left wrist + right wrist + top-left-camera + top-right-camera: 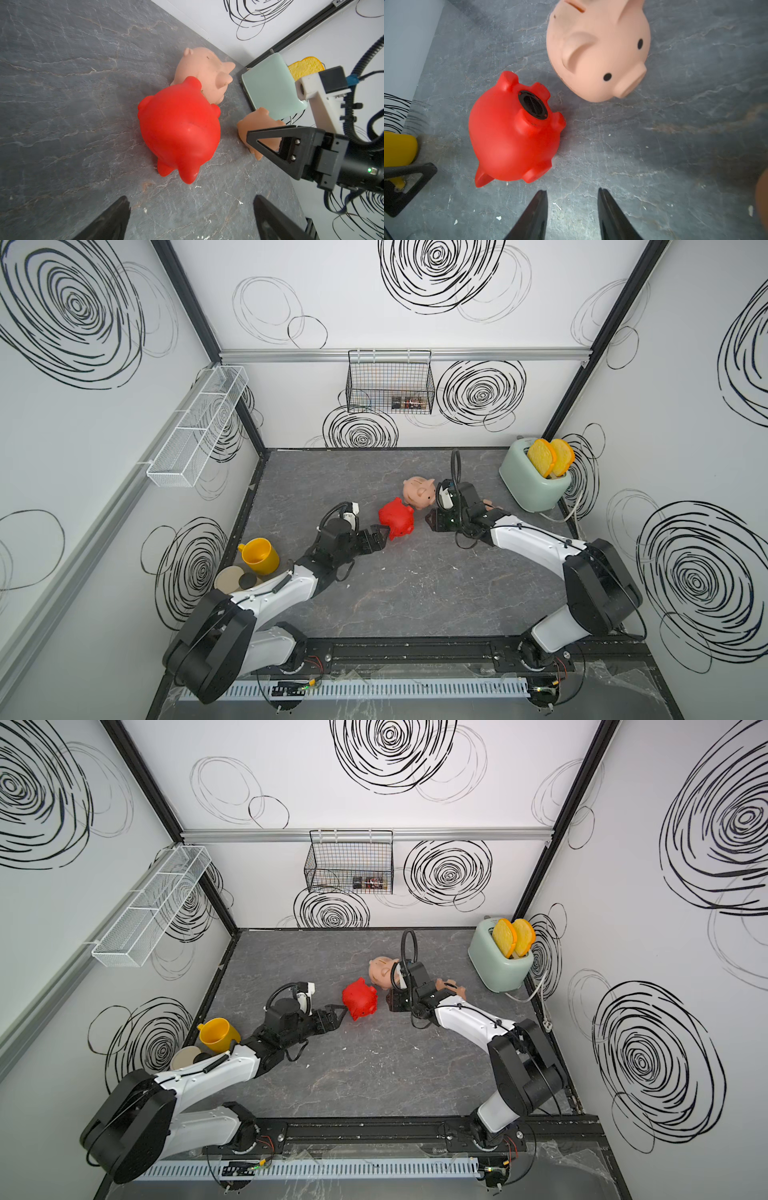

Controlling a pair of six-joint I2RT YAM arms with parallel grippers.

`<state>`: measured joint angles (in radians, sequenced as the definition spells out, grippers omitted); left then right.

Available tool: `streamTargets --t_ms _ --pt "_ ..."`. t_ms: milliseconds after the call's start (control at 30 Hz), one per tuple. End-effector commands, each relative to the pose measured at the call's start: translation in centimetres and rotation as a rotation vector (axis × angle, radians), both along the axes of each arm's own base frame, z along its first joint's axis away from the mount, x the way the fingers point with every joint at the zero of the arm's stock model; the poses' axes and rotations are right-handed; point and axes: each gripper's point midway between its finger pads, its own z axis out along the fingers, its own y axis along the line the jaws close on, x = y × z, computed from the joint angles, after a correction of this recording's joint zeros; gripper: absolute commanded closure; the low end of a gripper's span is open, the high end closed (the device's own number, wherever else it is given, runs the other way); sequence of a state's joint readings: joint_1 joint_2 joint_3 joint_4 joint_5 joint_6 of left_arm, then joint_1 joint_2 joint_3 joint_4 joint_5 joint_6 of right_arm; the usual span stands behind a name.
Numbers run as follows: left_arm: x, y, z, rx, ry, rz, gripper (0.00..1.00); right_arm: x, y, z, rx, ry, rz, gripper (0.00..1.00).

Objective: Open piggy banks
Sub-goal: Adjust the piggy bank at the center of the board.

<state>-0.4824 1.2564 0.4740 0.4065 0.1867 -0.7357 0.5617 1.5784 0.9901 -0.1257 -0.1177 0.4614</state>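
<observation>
A red pig (397, 524) lies tipped on its side mid-table, between the two grippers, with a pink pig (419, 492) just beside it toward the back wall. A tan pig (259, 126) sits near the toaster (525, 485), which holds two slices of toast. The left gripper (384, 533) is near the red pig, its fingers spread wide and empty. The right gripper (572, 191) points at the gap between the red and pink pigs, its fingers parted with nothing between them. The table (415, 593) is dark grey, veined like marble. White walls with black scribbled swirls enclose it. A yellow cup (257, 558) stands at the left edge, and a wire basket (390, 383) hangs on the back wall. Only the right wrist view shows the black plug (533, 108) in the red pig's belly. In both top views the right arm hides most of the tan pig; the left wrist view shows more of it.
</observation>
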Motion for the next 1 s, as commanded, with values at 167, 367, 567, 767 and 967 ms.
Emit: streamTargets --t_ms 167,367,567,767,967 --pt "2.6 -0.6 1.5 -0.079 -0.023 0.028 0.04 2.3 3.5 1.4 0.055 0.006 0.007 0.57" --pt "3.4 -1.0 0.6 -0.098 0.005 0.02 0.04 3.8 5.1 1.1 0.05 0.031 -0.035 0.48" --pt "4.0 -0.9 0.0 -0.101 0.025 0.024 0.04 5.4 5.5 0.1 0.015 0.06 -0.094 0.46" --pt "4.8 -0.5 -0.3 -0.109 0.035 0.032 0.03 5.8 5.3 -1.3 -0.05 0.082 -0.125 0.5" --pt "5.3 -0.4 -0.7 -0.128 0.051 0.026 0.02 4.5 5.8 -1.9 -0.075 0.093 -0.103 0.58"
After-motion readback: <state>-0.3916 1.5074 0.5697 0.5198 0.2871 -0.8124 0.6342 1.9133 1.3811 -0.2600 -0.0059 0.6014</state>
